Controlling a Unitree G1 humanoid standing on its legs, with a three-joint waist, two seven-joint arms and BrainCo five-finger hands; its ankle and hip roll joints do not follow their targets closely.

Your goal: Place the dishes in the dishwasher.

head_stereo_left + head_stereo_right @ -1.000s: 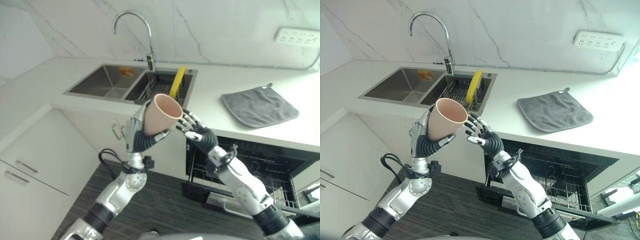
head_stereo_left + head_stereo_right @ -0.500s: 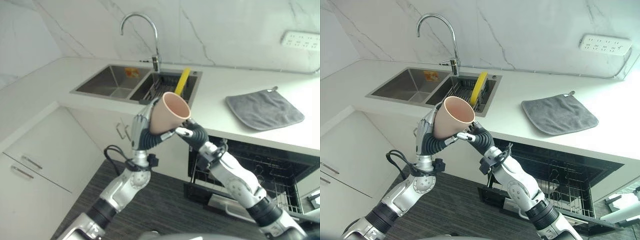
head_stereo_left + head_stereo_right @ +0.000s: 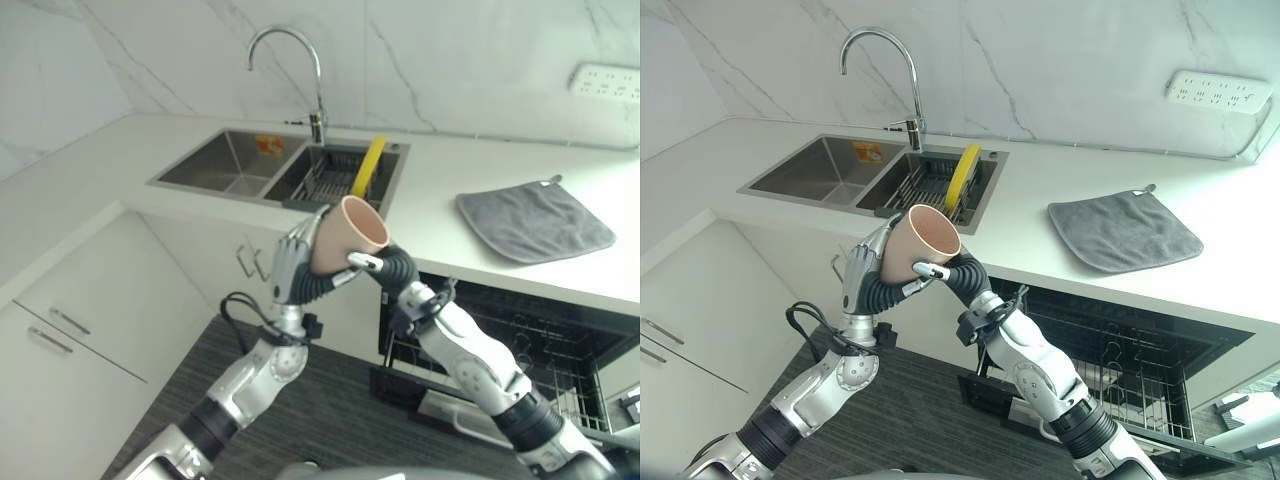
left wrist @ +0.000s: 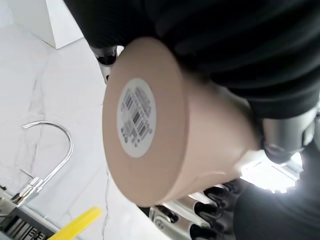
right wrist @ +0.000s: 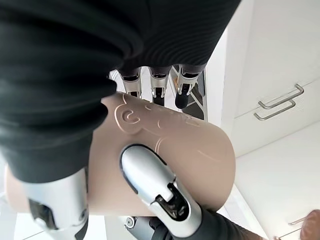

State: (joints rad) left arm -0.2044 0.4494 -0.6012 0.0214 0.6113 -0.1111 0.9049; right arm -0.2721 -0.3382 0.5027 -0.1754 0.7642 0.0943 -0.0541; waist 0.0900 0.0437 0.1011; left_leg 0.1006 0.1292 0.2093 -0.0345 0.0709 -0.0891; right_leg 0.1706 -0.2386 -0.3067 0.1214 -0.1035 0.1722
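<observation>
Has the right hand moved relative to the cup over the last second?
Yes. The right hand has moved in from beside the pink cup and now rests open against its side, opposite the left hand.

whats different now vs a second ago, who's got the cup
A second ago only the left hand held the pink cup, with the right hand open just beside it. Since then the right hand has moved in and now rests open against the cup, but only the left hand grips it. The cup is still held up in front of the sink; the yellow plate and grey cloth lie as before.
</observation>
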